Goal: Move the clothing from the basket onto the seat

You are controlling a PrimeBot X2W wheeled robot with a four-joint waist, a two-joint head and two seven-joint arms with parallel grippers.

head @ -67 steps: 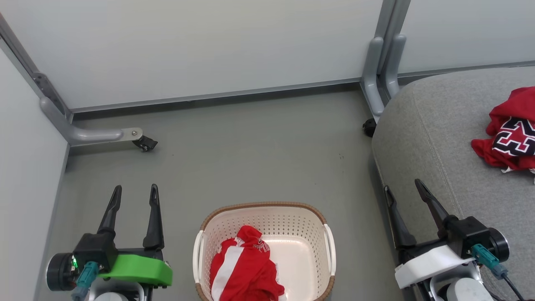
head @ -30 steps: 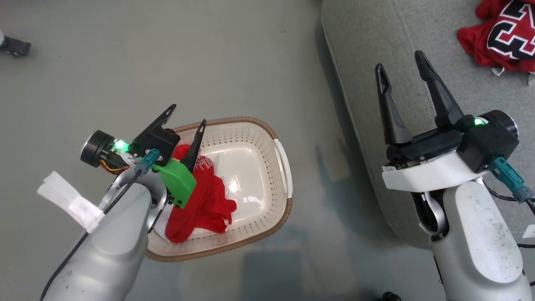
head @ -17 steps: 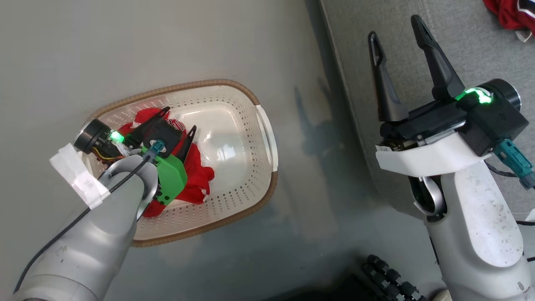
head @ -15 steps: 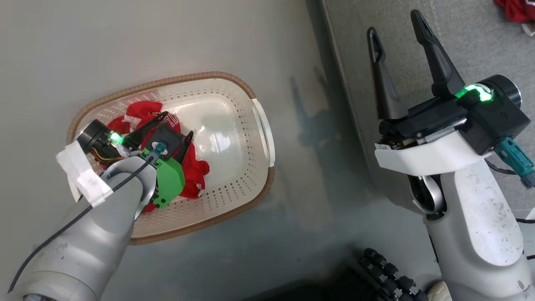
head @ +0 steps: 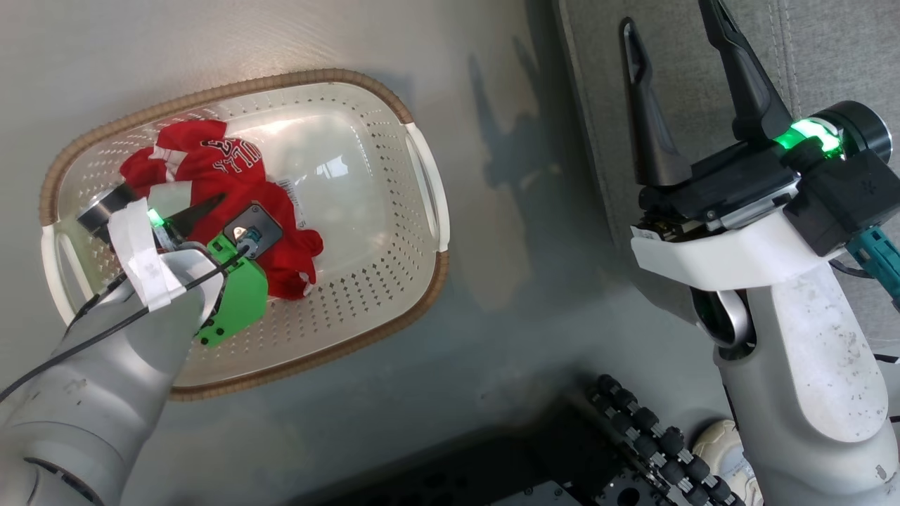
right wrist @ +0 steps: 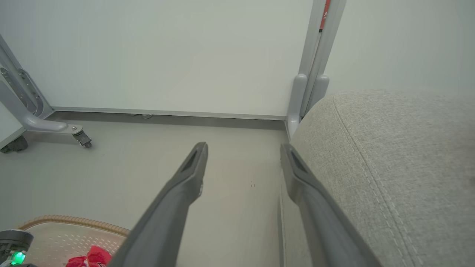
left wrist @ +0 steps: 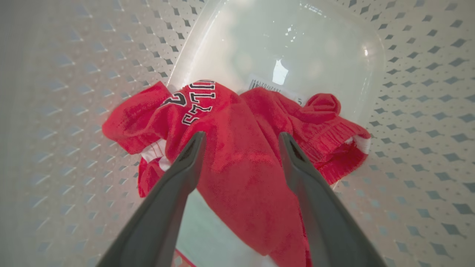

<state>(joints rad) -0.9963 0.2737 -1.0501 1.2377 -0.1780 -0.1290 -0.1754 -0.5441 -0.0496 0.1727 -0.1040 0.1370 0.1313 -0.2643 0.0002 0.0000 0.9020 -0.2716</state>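
Fingers of the left pincer (left wrist: 242, 136) stand wide apart, one on each side of a raised fold of the crumpled red basketball garment with a white stripe (left wrist: 245, 185); I judge this is so that closing will catch the fold. Nothing is gripped yet. The garment lies in the bottom of the small oval cream plastic laundry basket with a brown woven-look rim (head: 295, 74), towards one end. On the cloth are black-and-white block letters, partly folded under; the readable part seems to be "ULLS". A small white label with a barcode (left wrist: 268, 85) lies at the cloth's far edge, its print too small to read. The basket stands on the grey floor (head: 492, 295) near the large grey fabric-upholstered seat (right wrist: 389, 155). The right pincer (right wrist: 243, 147) is also wide and empty, held beside the seat's edge, probably waiting out of the way. Farther, a red strip (right wrist: 326, 15) on the grey metal post (right wrist: 310, 85) carries marks I cannot read.
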